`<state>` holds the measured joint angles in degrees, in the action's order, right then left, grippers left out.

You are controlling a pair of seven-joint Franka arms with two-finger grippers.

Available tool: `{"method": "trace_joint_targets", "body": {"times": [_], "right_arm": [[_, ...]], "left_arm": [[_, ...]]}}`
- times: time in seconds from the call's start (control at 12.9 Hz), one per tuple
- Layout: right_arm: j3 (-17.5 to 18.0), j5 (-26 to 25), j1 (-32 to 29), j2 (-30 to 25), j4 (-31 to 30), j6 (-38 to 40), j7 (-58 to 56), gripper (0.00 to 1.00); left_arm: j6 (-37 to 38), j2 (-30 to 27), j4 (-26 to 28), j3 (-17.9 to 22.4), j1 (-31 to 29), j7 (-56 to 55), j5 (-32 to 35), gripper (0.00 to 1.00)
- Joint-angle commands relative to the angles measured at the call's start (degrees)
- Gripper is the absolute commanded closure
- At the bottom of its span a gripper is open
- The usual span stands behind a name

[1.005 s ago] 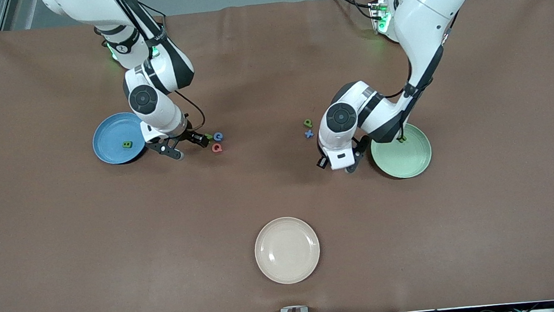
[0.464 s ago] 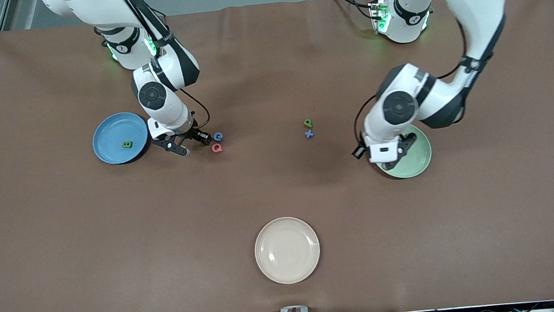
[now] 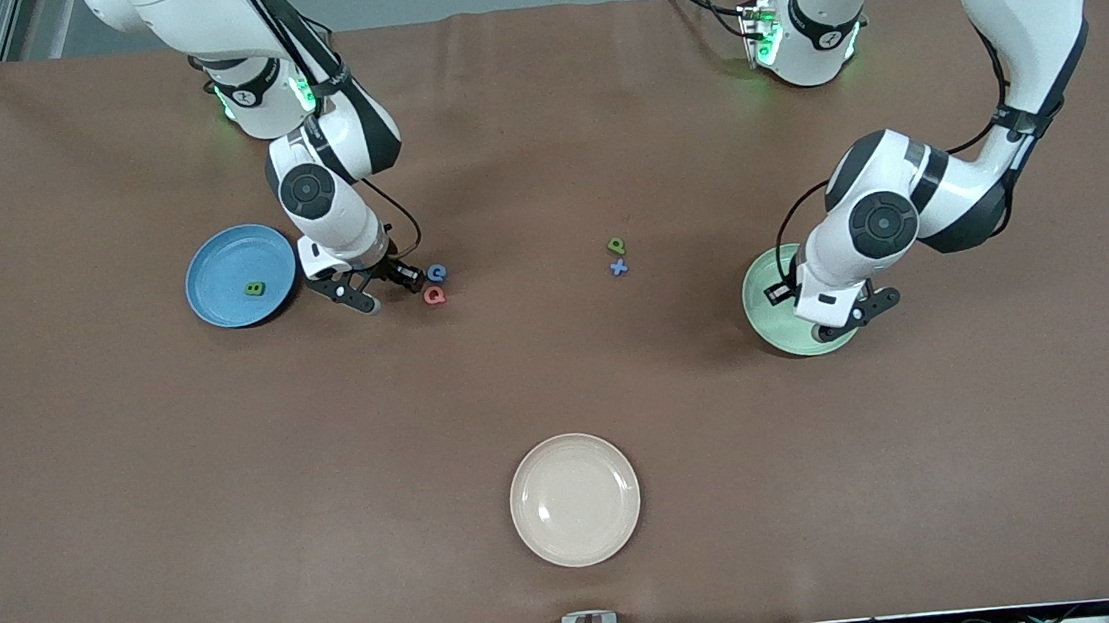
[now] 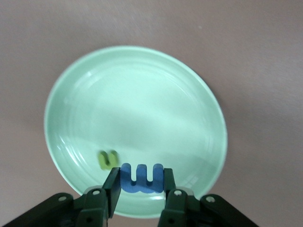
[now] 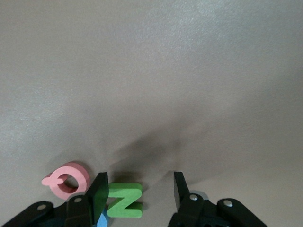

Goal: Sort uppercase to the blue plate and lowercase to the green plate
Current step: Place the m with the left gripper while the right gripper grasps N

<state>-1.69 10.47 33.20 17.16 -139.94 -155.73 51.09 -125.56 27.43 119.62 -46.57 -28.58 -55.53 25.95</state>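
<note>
Saw a blue plate point(image 3: 215, 271) farther from the front camera than the cream plate point(image 3: 574, 499), toward the right arm's end. Held a green B point(image 3: 254, 289) inside it. Found the right gripper point(image 3: 385, 292) down low just beside that plate, fingers spread wide on both sides of a green N point(image 5: 124, 200), not pinching it. Lay flat on the table, that N, close to one finger and apart from the other. Sat next to it a blue G point(image 3: 437, 273) and a pink Q point(image 3: 434, 295). Rested farther than the cream plate, near the middle, a green p point(image 3: 616, 245) and a blue x point(image 3: 619, 267). Stood toward the left arm's end a green plate point(image 3: 765, 308), with a small green u point(image 4: 108, 159) inside. Hung over it the left gripper point(image 4: 140, 187), fingers pinching a blue m point(image 4: 141, 178).
</note>
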Motion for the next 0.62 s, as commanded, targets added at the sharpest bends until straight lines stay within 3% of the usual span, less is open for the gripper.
{"method": "trace_joint_targets", "body": {"times": [0.0,0.54], "right_arm": [[-0.33,1.13,1.17,0.77,0.11,-1.24,0.86,0.36],[-0.33,1.22,3.1,0.85,0.02,-1.24,2.09,0.37]], "left_arm": [[-3.19,0.25,2.11,-0.98,-3.14,2.09,3.92,0.8],[-8.3,5.79,2.38,-0.71,-7.46,1.74,12.72,0.8]]}}
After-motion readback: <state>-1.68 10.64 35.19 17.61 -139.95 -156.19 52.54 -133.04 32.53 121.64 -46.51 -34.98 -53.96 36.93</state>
